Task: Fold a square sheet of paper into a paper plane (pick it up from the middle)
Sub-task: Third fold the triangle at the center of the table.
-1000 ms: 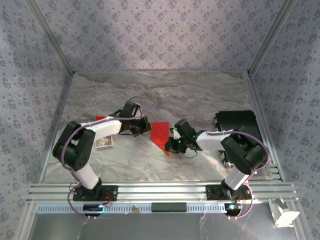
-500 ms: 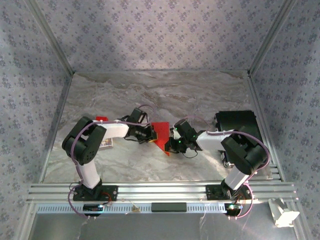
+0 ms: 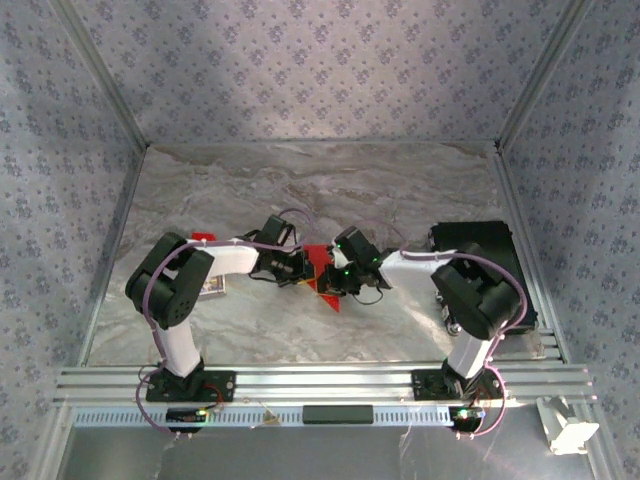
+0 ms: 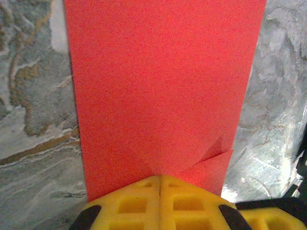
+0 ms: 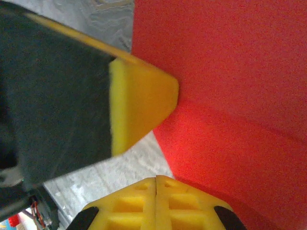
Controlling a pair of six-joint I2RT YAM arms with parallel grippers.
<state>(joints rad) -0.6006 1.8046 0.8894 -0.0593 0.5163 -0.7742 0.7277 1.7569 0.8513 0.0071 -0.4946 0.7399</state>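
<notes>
So the thin bright red paper sheet (image 4: pixel 163 86), partly folded, lies flat in the middle of the grey marble table (image 3: pixel 400 190). The left gripper (image 4: pixel 159 182) and right gripper (image 5: pixel 156 181) both have their yellow fingers squeezed together, tips at the paper's edges.

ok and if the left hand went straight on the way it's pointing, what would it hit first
The red paper. In the left wrist view it lies straight ahead of the shut left hand, right at its tips. Depth is hard to read, so it's unclear whether the tips are touching it yet.
</notes>
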